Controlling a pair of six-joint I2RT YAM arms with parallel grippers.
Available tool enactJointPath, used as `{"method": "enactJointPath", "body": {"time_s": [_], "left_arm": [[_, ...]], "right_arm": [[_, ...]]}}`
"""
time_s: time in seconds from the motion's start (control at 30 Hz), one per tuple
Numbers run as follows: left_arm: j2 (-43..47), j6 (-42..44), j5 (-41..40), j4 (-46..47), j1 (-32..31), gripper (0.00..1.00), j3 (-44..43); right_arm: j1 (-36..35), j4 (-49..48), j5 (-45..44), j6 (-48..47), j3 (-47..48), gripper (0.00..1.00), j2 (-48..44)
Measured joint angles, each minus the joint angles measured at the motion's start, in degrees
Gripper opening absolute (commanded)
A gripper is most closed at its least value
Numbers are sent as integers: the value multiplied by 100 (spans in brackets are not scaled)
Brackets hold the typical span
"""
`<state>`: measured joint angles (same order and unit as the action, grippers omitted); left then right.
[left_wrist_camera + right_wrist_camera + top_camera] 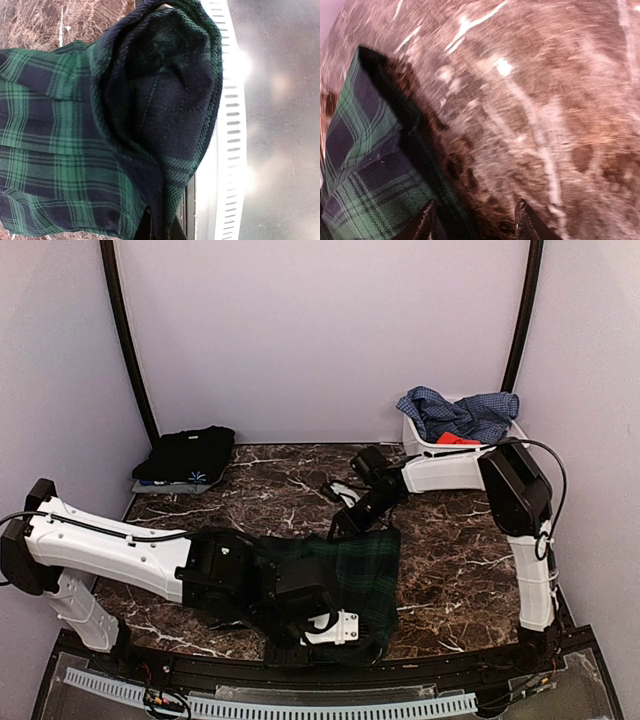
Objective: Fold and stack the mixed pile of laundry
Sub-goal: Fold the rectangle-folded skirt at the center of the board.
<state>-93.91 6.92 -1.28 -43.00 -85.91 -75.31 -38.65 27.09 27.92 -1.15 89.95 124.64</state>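
Dark green-navy plaid garment mid-fold on marble counter
L gripper clenched on its limp, light hem, R gripper released; take far corners

Plain pale lilac-white walls close in the space on three sides, with two thin black curved poles rising at the back corners. Below lies a glossy brown marble-patterned tabletop veined in white, edged by a black rim along its curved near side. Just beyond that rim runs a white slotted plastic strip, and beside it a smooth grey reflective surface throws back soft bright patches of even light
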Motion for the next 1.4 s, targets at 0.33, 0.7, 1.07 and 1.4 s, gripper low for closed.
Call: {"method": "enactJointPath", "body": {"time_s": [0.33, 0.7, 1.07, 1.4], "left_arm": [[203, 431, 520, -249, 1228, 0, -614], [-402, 1025, 680, -339, 2072, 0, -1200], [-660, 1176, 813, 20, 2518, 5, -756], [-673, 1366, 815, 474, 2922, 26, -433]], "right_arm": [[-542, -409, 708, -181, -643, 33, -131], [-999, -800, 1126, -107, -1237, 33, -369], [-955, -721, 962, 116, -1191, 49, -448], [-249, -334, 304, 505, -1119, 58, -1311]]}}
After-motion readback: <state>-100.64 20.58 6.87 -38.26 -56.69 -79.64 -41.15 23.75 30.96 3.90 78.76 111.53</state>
